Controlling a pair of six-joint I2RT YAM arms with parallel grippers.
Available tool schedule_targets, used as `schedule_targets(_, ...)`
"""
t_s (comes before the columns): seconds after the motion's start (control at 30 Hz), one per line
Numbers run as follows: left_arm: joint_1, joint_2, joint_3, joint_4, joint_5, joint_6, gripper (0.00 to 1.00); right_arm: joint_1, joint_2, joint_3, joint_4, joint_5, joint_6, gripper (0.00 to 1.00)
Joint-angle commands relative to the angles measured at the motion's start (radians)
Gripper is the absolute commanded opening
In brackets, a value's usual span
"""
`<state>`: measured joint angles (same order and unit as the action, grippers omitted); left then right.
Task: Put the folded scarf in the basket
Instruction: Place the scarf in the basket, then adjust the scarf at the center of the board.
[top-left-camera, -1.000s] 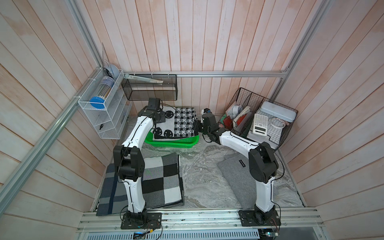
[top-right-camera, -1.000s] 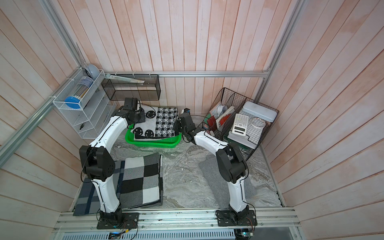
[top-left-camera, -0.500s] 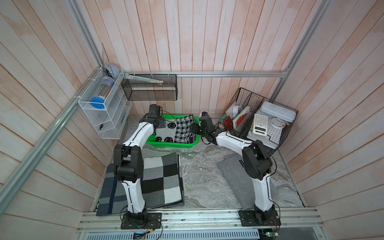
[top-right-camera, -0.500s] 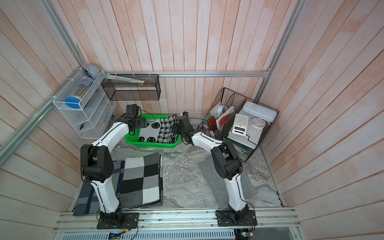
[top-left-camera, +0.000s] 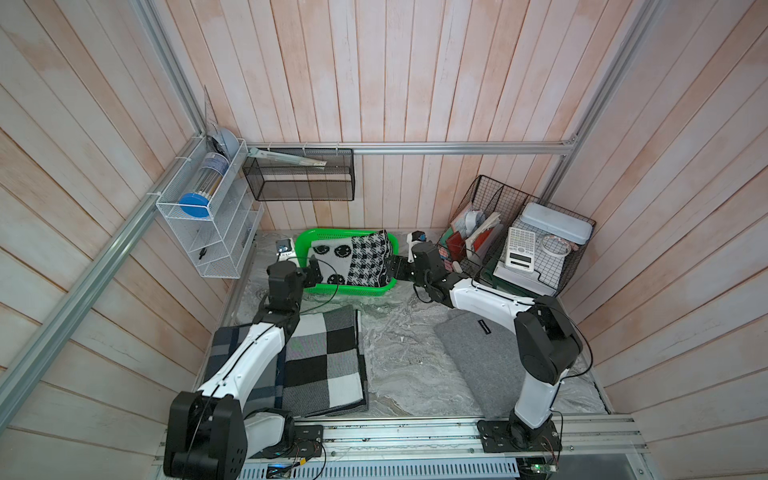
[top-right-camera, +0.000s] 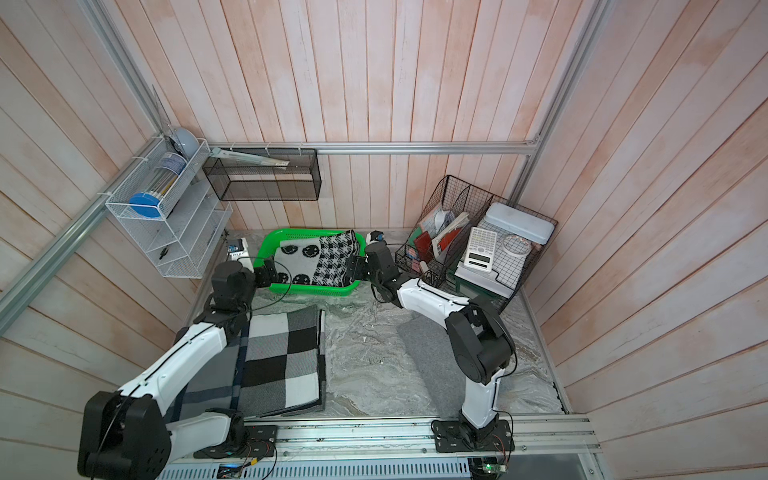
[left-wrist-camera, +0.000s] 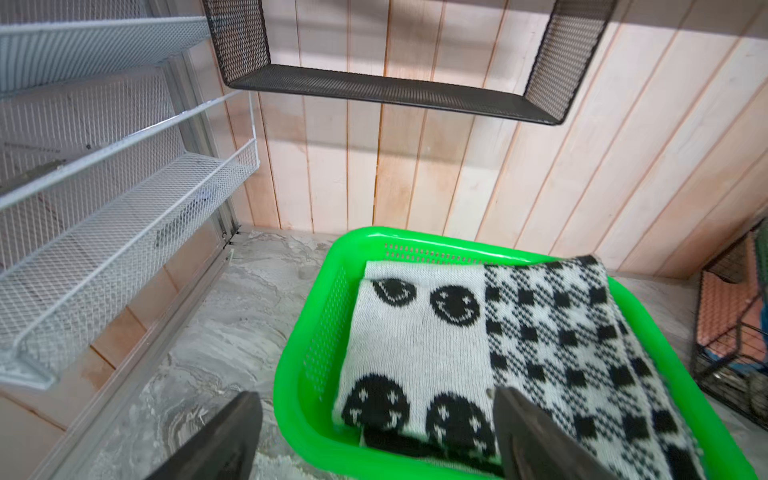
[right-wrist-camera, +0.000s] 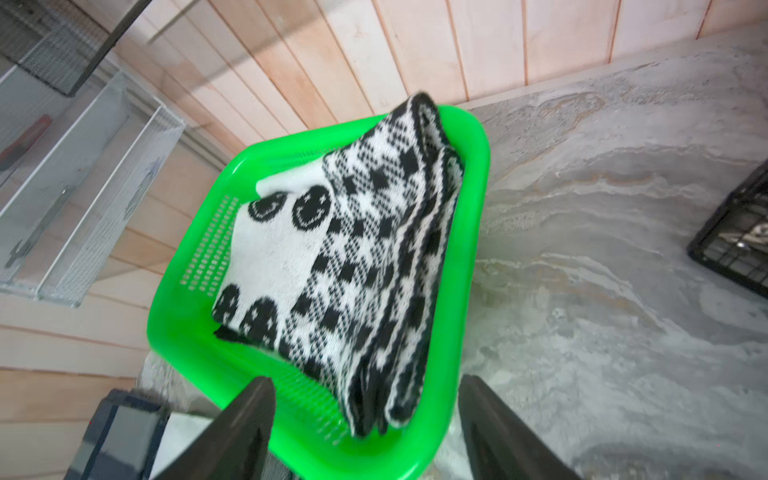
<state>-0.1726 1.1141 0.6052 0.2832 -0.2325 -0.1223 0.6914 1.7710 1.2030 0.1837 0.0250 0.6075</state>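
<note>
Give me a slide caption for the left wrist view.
Folded smiley-and-check scarf resting in the green basket, left pincer open.

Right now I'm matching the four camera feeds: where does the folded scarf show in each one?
In a top view: scarf mid-picture, by the back wall.
In a top view: scarf mid-picture too.
Left wrist: scarf close up, off-centre.
Right wrist: scarf close up, central.
Shared landmark: the green basket holding it.
</note>
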Motion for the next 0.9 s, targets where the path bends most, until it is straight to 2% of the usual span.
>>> schedule_targets(0.0,-0.037,-0.117,-0.099,0.132,-0.069,0.018,0.92,0.053,-0.061,-0.095,0.088,0.001,-0.027,0.76)
schedule_targets(0.13,-0.064,-0.254,-0.188,0.040,-0.092,0.089,0.93,0.113,-0.103,-0.188,0.131,0.015,-0.001,0.76)
schedule_targets(0.2,-0.080,-0.306,-0.226,0.024,-0.156,0.101,0.93,0.134,-0.109,-0.222,0.141,0.015,0.032,0.76)
schedule_targets(0.27,-0.084,-0.340,-0.260,0.026,-0.197,0.089,0.93,0.150,-0.108,-0.262,0.173,0.012,0.075,0.76)
schedule_targets(0.43,-0.086,-0.384,-0.360,0.100,-0.207,0.076,0.92,0.201,-0.079,-0.318,0.226,0.006,0.138,0.76)
schedule_targets(0.57,-0.086,-0.378,-0.410,0.160,-0.262,0.137,0.92,0.236,-0.038,-0.321,0.233,-0.006,0.161,0.76)
schedule_targets(0.67,-0.084,-0.349,-0.408,0.187,-0.259,0.150,0.92,0.246,-0.007,-0.315,0.244,-0.020,0.183,0.76)
schedule_targets(0.87,-0.084,-0.230,-0.463,0.350,-0.230,0.192,0.92,0.254,0.048,-0.281,0.225,-0.043,0.190,0.76)
